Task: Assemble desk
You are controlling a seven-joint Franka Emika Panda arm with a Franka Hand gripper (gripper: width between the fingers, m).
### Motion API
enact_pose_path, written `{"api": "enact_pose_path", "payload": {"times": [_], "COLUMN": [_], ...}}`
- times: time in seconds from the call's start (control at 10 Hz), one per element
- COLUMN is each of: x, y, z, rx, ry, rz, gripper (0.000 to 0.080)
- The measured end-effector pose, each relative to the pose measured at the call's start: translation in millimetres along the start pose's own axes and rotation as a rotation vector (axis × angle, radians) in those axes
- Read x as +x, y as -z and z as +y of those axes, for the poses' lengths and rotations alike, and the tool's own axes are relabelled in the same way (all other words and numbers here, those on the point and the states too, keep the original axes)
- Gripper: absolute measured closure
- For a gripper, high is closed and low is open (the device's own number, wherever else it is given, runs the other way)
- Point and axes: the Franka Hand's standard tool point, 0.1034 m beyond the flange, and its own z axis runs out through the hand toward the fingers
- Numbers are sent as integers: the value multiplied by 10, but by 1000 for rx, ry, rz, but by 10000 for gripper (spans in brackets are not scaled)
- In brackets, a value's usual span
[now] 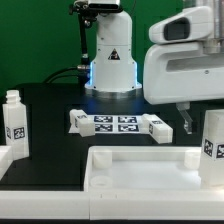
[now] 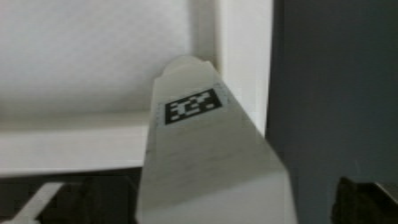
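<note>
One leg stands upright between the jaws, which are spread wide and clear of it on both sides. Its long axis runs along their approach line, at the top's end on the exterior view's right; whether it sits in a socket is hidden.

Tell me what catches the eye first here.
The big white arm fills the exterior view's upper right, above a tagged leg standing by the right end of the rimmed desk top in the foreground. Another leg stands upright at the far left. The marker board lies on the black table in front of the glowing robot base.
</note>
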Motion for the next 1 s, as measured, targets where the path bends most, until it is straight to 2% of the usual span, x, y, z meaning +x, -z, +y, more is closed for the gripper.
{"api": "enact_pose_path", "payload": {"times": [0.3, 0.5, 0.8, 1.0], "x": [-5, -7, -7, -27], "y": [-12, -17, -26, -32], "z": [4, 21, 58, 48], "rx": [0, -2, -22, -33], "ry": [-22, -127, -486, -873], "rz": [0, 0, 5, 7], "gripper": [163, 509, 508, 508]}}
